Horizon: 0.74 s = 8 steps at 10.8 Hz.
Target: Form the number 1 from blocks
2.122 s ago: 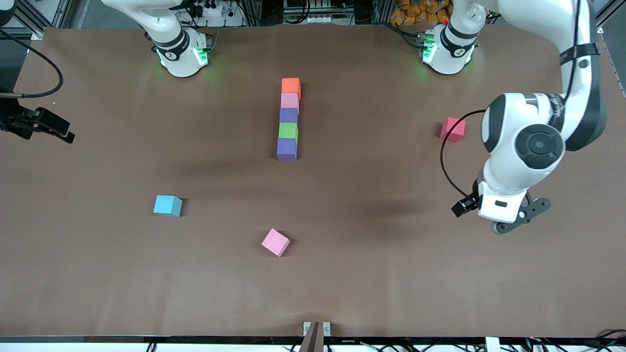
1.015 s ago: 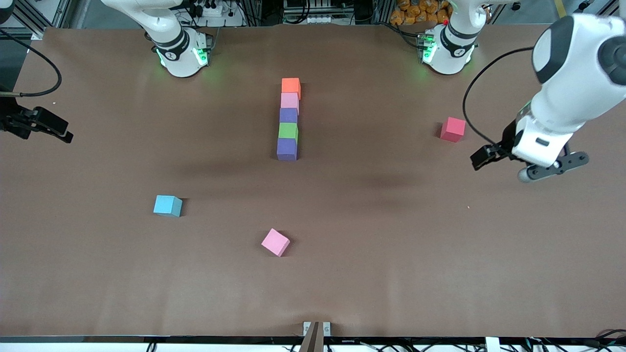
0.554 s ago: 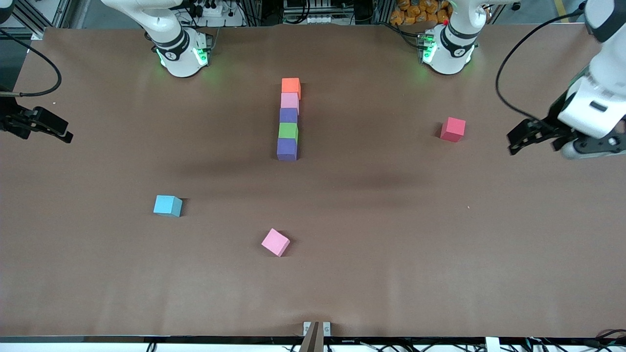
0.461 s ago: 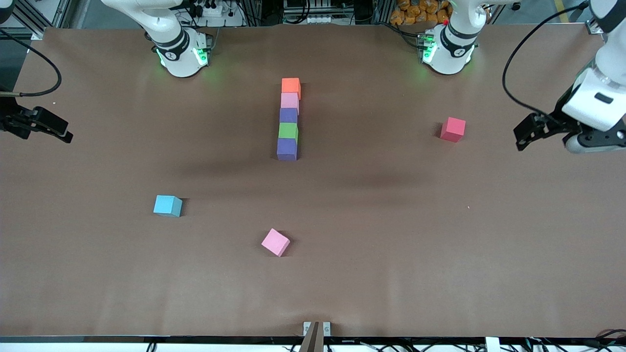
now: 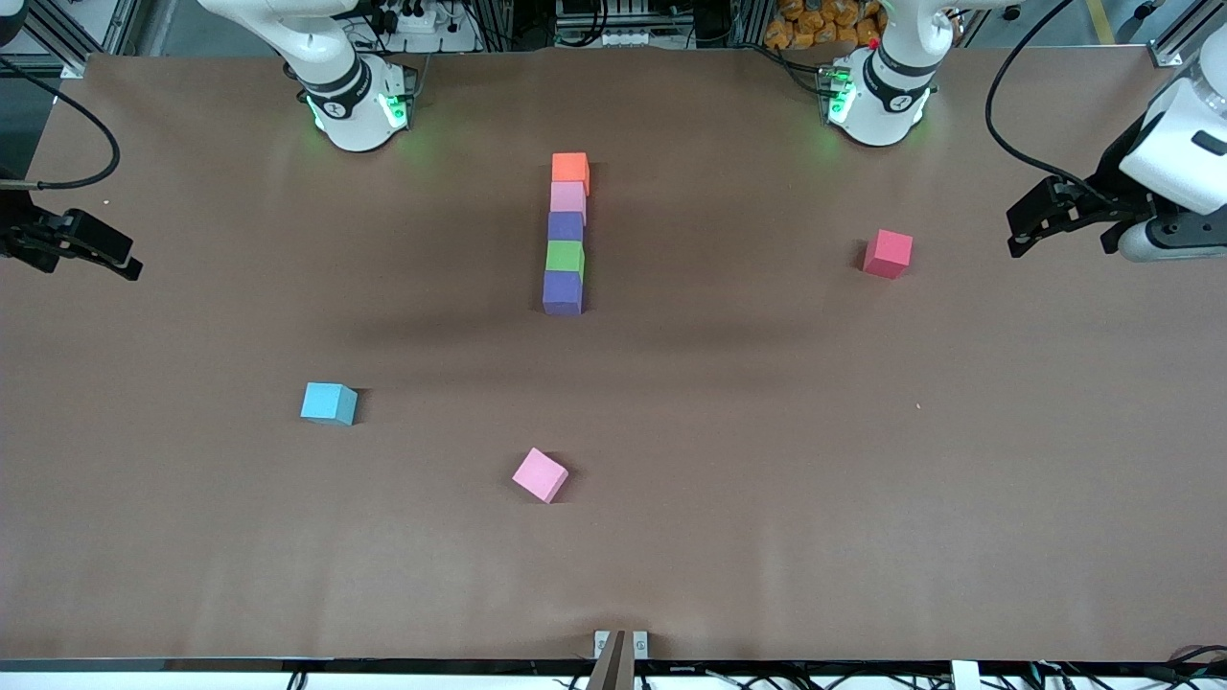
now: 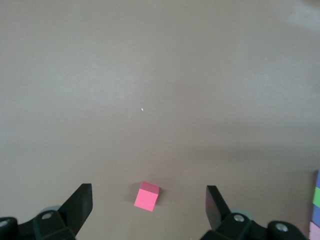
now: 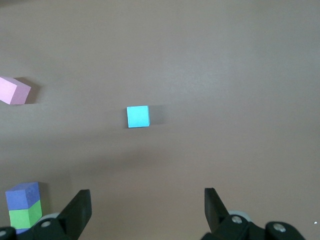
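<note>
Five blocks lie touching in a straight line at mid-table. The orange block (image 5: 569,167) is farthest from the front camera, then come pale pink (image 5: 567,197), purple (image 5: 566,226), green (image 5: 565,257) and a second purple (image 5: 563,292). My left gripper (image 5: 1141,240) hangs open and empty over the left arm's end of the table. In the left wrist view its fingers (image 6: 80,200) stand wide apart. My right gripper (image 7: 147,192) waits open and empty over the right arm's end, and shows at the edge of the front view (image 5: 72,244).
Three loose cubes lie apart from the line. A red cube (image 5: 888,253) sits toward the left arm's end, under the left gripper's view (image 6: 147,196). A cyan cube (image 5: 328,403) and a pink cube (image 5: 540,474) lie nearer the front camera.
My left arm has swung away from mid-table, out to its own end and back toward its base. The blocks, the loose cubes and the right arm have not moved.
</note>
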Each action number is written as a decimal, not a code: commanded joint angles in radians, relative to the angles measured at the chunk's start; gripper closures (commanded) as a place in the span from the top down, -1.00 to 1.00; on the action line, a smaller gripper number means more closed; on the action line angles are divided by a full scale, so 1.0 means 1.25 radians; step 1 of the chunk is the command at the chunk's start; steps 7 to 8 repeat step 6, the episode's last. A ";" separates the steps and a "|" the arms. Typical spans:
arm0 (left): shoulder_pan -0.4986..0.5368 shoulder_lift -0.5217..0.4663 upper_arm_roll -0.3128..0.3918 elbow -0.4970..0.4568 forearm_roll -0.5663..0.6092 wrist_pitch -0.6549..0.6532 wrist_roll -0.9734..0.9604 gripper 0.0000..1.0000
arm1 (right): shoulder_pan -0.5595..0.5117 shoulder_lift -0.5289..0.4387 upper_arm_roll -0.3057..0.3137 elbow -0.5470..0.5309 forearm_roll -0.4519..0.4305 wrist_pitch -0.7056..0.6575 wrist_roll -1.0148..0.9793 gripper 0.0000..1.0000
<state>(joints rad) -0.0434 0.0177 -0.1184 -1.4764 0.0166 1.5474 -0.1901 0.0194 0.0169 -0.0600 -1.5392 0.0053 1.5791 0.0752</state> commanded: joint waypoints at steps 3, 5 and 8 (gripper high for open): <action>0.002 -0.001 -0.002 0.017 -0.017 -0.019 0.012 1.00 | -0.003 -0.002 0.004 0.010 -0.014 -0.010 -0.011 1.00; 0.000 -0.001 -0.002 0.017 -0.017 -0.019 0.012 1.00 | -0.003 -0.001 0.004 0.012 -0.014 -0.012 -0.010 1.00; 0.002 0.001 -0.001 0.015 -0.018 -0.019 0.012 1.00 | -0.003 -0.001 0.004 0.012 -0.014 -0.012 -0.010 1.00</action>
